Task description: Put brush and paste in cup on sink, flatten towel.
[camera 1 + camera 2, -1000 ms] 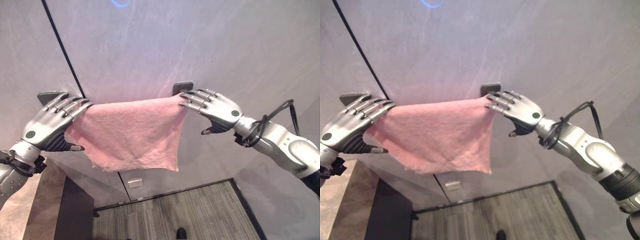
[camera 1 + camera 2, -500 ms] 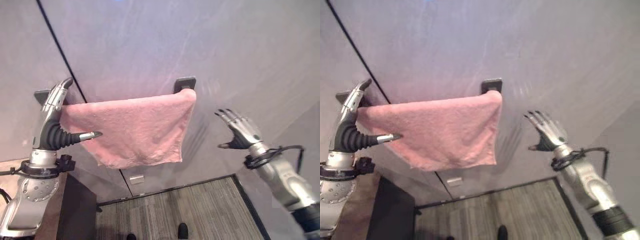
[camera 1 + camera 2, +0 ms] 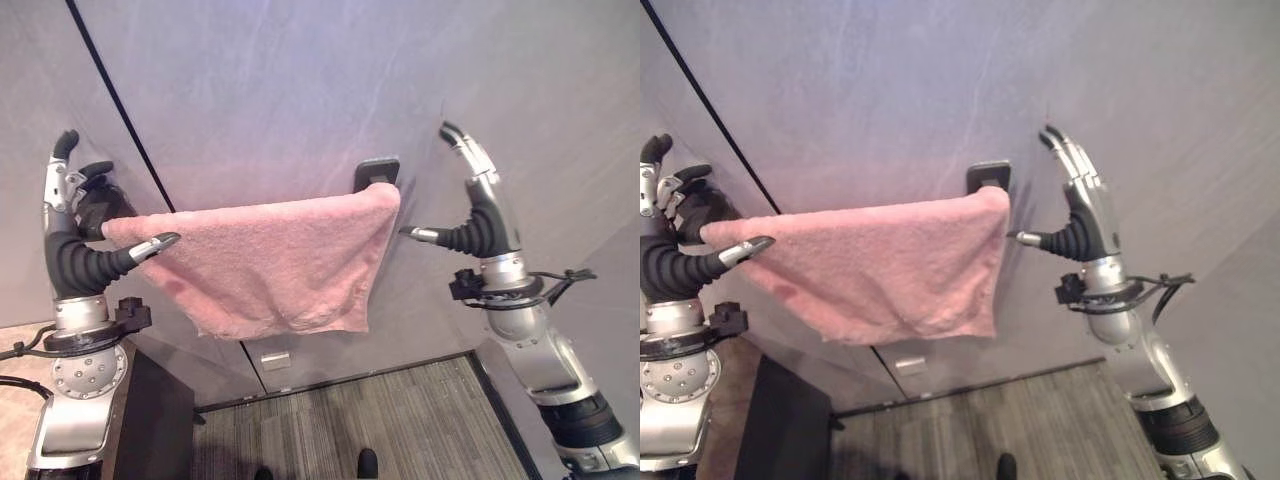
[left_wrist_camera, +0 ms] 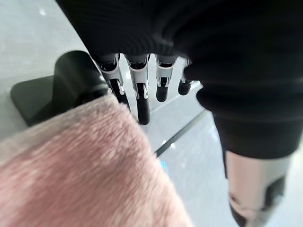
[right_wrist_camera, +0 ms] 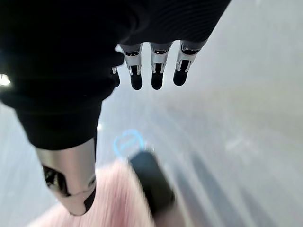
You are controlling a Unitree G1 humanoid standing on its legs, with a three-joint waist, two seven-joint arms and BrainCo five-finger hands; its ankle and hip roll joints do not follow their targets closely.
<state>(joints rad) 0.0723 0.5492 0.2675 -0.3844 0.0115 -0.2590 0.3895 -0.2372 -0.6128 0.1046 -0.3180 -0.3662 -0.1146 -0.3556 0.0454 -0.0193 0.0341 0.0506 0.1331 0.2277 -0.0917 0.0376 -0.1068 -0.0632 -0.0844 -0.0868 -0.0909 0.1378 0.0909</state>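
Both arms stood raised in front of the grey wall (image 3: 300, 90), forearms near vertical, one at each end of the towel rail. The left hand (image 3: 70, 235) pointed its fingers straight up, thumb jutting out sideways toward the towel, the thumb tip lying over the cloth's upper left corner in the left eye view; whether it touched the cloth could not be told. Fingers straight, relaxed, grasping nothing. In the left wrist view those fingers (image 4: 142, 101) hung just beyond the towel's edge, beside the dark bracket.

The right hand (image 3: 482, 205) mirrored it: fingers extended upward, thumb stuck out toward the towel's right end, a clear gap between thumb tip and cloth. Released as well, holding nothing. The right wrist view showed its fingers (image 5: 154, 71) straight, with wall past them.

One pink towel (image 3: 260, 265), draped over the rail, its top edge running nearly level from bracket to bracket, the front flap hanging down with a slightly uneven, wavy lower hem. Two dark brackets: the left bracket (image 3: 98, 205) close behind the left hand, the right bracket (image 3: 378, 172) poking up just above the towel's right corner. Below, one small white wall plate (image 3: 275, 360) near the base of the wall, and striped grey carpet (image 3: 400, 420) across the floor.
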